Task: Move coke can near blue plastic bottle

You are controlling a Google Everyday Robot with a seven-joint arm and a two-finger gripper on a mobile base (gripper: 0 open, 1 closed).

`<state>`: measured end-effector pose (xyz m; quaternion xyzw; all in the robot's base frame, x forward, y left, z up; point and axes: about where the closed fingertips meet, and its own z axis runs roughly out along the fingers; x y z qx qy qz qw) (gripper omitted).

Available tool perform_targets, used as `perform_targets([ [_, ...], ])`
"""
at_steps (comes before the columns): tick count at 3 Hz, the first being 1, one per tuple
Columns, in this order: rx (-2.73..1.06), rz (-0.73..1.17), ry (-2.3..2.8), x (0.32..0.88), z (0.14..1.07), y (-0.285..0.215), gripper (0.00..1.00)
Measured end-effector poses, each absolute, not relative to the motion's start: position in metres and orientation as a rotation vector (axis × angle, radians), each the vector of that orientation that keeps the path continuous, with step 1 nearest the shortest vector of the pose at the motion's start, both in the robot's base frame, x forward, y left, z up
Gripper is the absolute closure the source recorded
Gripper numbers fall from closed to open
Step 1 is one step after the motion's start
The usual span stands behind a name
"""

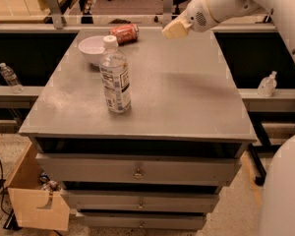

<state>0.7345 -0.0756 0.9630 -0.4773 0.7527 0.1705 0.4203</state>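
Camera view: the blue plastic bottle [115, 77] stands upright on a grey cabinet top [187, 97]. Behind the bottle, the coke can [124, 33] lies on its side near a white bowl [93, 49]. Behind and right of the bottle, the gripper [176, 28] hovers apart from the can; I cannot tell whether it is open or closed.

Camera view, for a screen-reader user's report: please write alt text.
The gripper hovers above the far side of the grey table, apart from the coke can lying on its side at the far edge. A white bowl sits by the can; the blue plastic bottle stands upright nearer the camera.
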Motion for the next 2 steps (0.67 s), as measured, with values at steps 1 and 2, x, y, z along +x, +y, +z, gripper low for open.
perform_targets([
  [1, -1.2, 0.432, 1.887, 0.735, 0.9606, -0.073, 0.12],
  [2, -1.203, 0.436, 1.888, 0.7355, 0.9584, -0.0706, 0.0],
])
